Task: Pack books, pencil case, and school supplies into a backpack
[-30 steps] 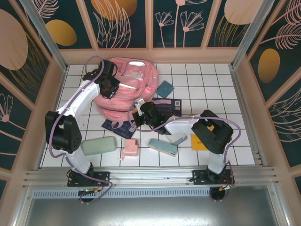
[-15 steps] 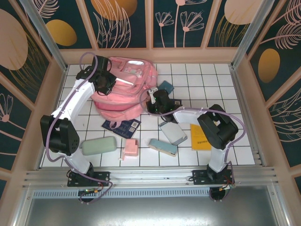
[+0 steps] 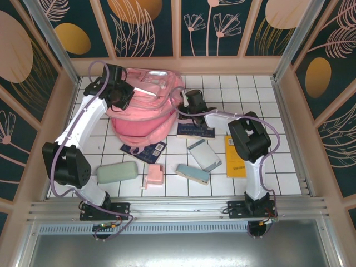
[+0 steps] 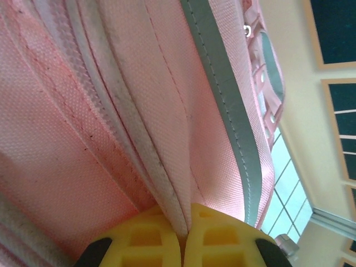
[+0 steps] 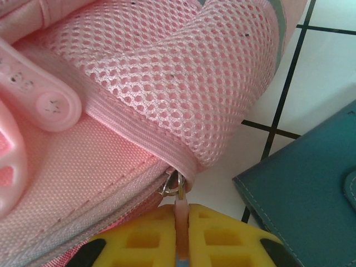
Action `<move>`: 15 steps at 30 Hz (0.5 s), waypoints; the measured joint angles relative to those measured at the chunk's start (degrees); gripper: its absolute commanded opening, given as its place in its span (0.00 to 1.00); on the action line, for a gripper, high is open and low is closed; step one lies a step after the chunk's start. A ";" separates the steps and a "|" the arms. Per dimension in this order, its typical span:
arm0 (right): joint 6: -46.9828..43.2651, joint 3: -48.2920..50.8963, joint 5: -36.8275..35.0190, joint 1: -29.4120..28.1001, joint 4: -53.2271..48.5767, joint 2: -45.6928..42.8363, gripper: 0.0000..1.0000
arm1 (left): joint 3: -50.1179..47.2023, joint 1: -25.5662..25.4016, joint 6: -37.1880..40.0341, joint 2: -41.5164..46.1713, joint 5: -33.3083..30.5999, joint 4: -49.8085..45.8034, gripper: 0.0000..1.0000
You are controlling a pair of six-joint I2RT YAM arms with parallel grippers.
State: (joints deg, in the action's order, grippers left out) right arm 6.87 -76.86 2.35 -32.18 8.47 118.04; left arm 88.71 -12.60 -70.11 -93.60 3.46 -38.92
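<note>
- The left end effector [image 4: 183, 239] is clenched on a fold of the pink backpack [image 3: 146, 119] along its zipper seam.
- The right end effector [image 5: 181, 231] pinches the zipper pull [image 5: 180, 211] at the backpack's mesh corner.
- The backpack lies at the far left of the table [image 3: 289, 167], with a teal book [image 5: 303, 189] just beside it.

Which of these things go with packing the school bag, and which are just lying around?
For the job: backpack, pencil case, navy book, second navy book, yellow book, teal book, pink block, light-blue slab, grey-blue case.
Not for the job: tiled table, flowery walls.
</note>
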 measured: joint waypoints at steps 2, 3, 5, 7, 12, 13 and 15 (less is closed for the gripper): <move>0.59 -1.07 0.17 0.00 -0.79 0.46 0.17 | -2.10 0.22 -0.94 1.14 1.14 2.45 0.00; 0.92 -2.51 0.09 0.00 -1.53 1.20 0.22 | -3.54 0.31 -1.70 1.84 1.70 4.00 0.00; 1.73 -6.08 -0.39 0.00 -2.73 3.30 0.38 | -6.19 0.48 -3.41 3.17 2.12 6.54 0.00; 2.73 -8.74 -1.33 0.02 -3.58 4.79 0.54 | -8.83 0.61 -5.60 4.55 2.08 9.22 0.00; 3.65 -5.38 -2.99 0.22 -1.66 2.12 0.65 | -15.45 0.87 -11.89 9.46 0.74 16.28 0.00; 3.89 -3.30 -3.30 0.04 -1.09 0.44 0.64 | -16.02 0.87 -12.98 10.12 0.46 16.94 0.00; 4.37 1.81 -3.89 -0.68 0.15 -4.59 0.54 | -16.31 0.87 -15.08 10.86 0.02 17.94 0.00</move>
State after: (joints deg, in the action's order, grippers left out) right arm 11.25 -75.05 -1.54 -32.86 8.62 113.45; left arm 72.40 -11.73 -85.19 -82.74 3.49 -20.97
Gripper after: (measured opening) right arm 0.616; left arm 0.063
